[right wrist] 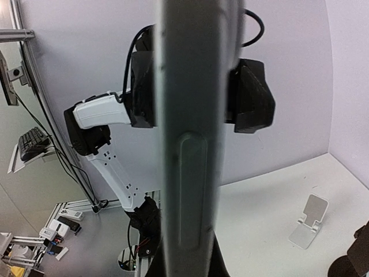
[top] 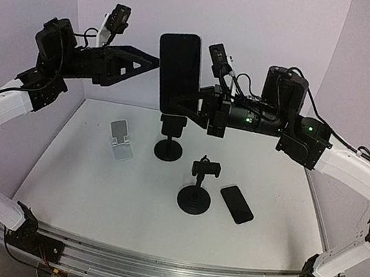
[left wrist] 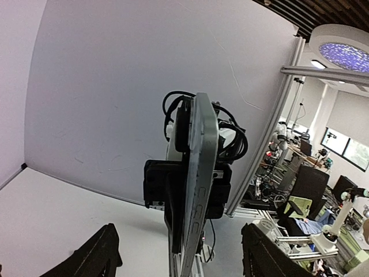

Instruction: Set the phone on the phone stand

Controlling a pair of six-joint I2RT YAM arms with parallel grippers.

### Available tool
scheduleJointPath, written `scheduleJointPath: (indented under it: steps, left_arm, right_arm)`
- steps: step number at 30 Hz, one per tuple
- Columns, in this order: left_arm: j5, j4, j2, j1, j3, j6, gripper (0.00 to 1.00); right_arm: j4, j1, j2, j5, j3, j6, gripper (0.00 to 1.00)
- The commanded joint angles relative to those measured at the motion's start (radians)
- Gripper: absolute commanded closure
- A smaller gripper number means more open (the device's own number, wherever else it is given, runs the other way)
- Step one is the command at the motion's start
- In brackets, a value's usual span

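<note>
Risking, nearest the arm bases, a knock to the second phone (top: 236,203) lying flat on the table (top: 79,192) or to the clamp stand (top: 197,185) just beside it, if bringing the carried phone (top: 179,68) down low and fast. Risking, further back, a tipped white folding stand (top: 122,140) or a toppled round-based stand (top: 169,138), both looking light and likely sliding under a glancing touch; not being able to tell the intended stand among the three. Running the greater danger higher up and farther off: pinching the phone only by its lower end with the right gripper (top: 182,103), jaws pressed together on the thin slab, leaving a tall glossy body overhanging the grip and probably pivoting or slipping under any sideways nudge. Holding the left gripper (top: 152,65) spread wide at the phone's left edge, fingers (left wrist: 101,259) framing the edge-on phone in the left wrist view, apparently without touching it; closing off-centre, or releasing on the right before seating the left, likely dropping the phone onto the stands below. Holding the phone upright in mid-air, well above the table, seemingly over the round-based stand, clamped at the bottom by the right gripper and flanked at mid-height by the open left.
</note>
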Motion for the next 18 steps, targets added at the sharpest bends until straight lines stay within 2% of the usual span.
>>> scheduleJointPath:
  steps: [1, 6, 10, 18]
  left_arm:
    - [0.039, 0.190, 0.036, -0.063, 0.061, -0.070, 0.29]
    - [0.015, 0.268, 0.058, -0.100, 0.060, -0.098, 0.33]
    - [-0.018, 0.264, 0.063, -0.131, 0.060, -0.095, 0.36]
    - [-0.082, 0.238, 0.095, -0.159, 0.084, -0.112, 0.60]
  right_arm:
    - [0.137, -0.005, -0.019, -0.072, 0.034, -0.002, 1.00]
    - [0.163, -0.004, 0.009, -0.071, 0.060, 0.006, 1.00]
    - [0.163, -0.005, 0.028, -0.058, 0.080, 0.013, 1.00]
    - [0.162, -0.005, 0.052, -0.058, 0.102, 0.021, 1.00]
